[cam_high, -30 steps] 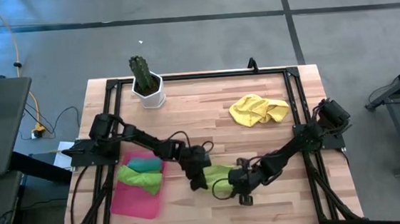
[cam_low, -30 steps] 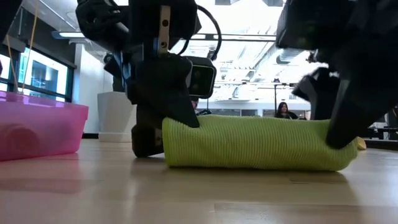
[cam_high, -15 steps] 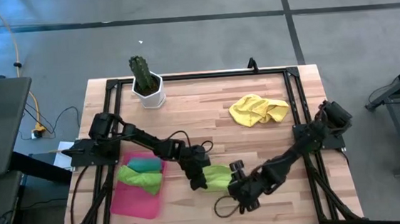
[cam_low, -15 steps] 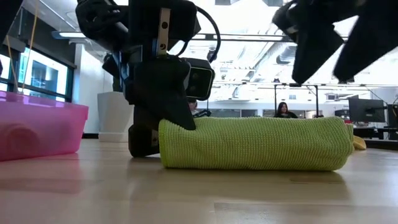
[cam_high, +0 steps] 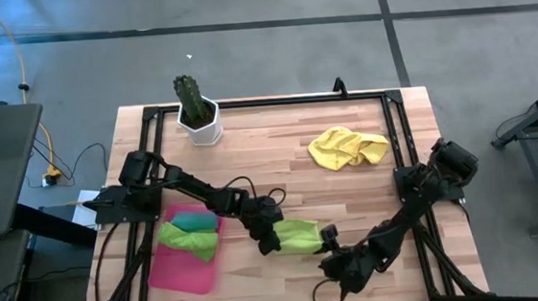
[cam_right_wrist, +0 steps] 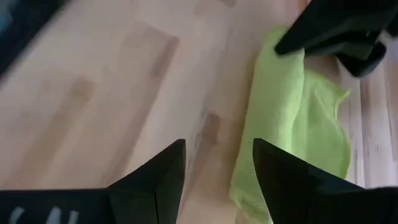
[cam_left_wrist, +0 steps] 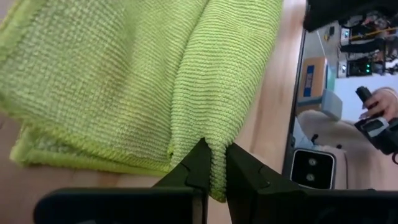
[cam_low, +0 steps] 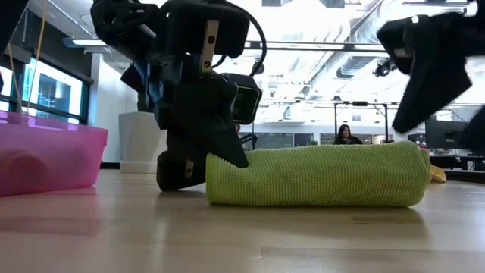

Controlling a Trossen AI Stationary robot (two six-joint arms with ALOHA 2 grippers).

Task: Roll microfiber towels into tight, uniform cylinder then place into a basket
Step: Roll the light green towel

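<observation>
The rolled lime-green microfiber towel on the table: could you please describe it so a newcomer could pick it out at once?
On the light wooden table, look along the near edge, just right of the shallow pink-red tray. There the rolled lime-green microfiber towel lies between the two dark arms, its left end pinched by the left gripper. Unlike the crumpled yellow cloth farther back and the towels in the tray, it is a partly finished roll on bare wood, with a loose flat part beside it.

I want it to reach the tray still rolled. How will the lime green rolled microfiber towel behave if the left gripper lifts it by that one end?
The lime green rolled microfiber towel will probably sag: it is soft knit cloth, pinched only at one end by the left gripper. It may unroll too, since loose layers show beside the roll. It looks light, so the pinch should hold.
</observation>
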